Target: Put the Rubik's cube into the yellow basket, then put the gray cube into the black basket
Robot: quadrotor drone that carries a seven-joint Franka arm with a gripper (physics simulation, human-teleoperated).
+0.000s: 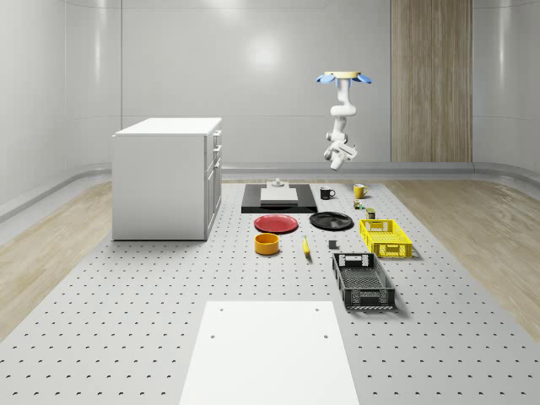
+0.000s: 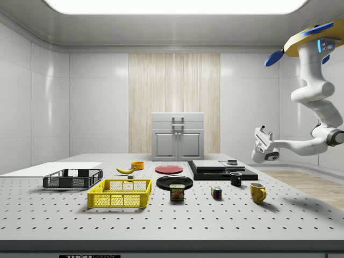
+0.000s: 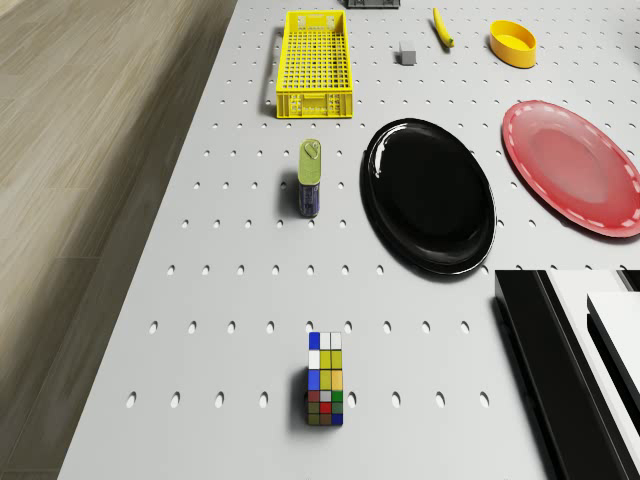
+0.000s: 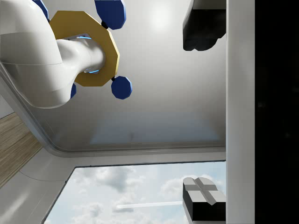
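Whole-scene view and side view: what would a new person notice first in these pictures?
First, the drone hovering high above the table's far end, its white arm bent down with the gripper held in the air above the mugs. Next, the yellow basket and the black basket near the whole-scene view's right edge of the table. The small Rubik's cube stands alone beyond the yellow basket.

I am finding the Rubik's cube (image 1: pixel 358 203) too small to make out in the whole-scene view. The side view's right edge is cutting off the drone (image 2: pixel 317 40), and the drone view is cropping the black basket (image 3: pixel 373 3).
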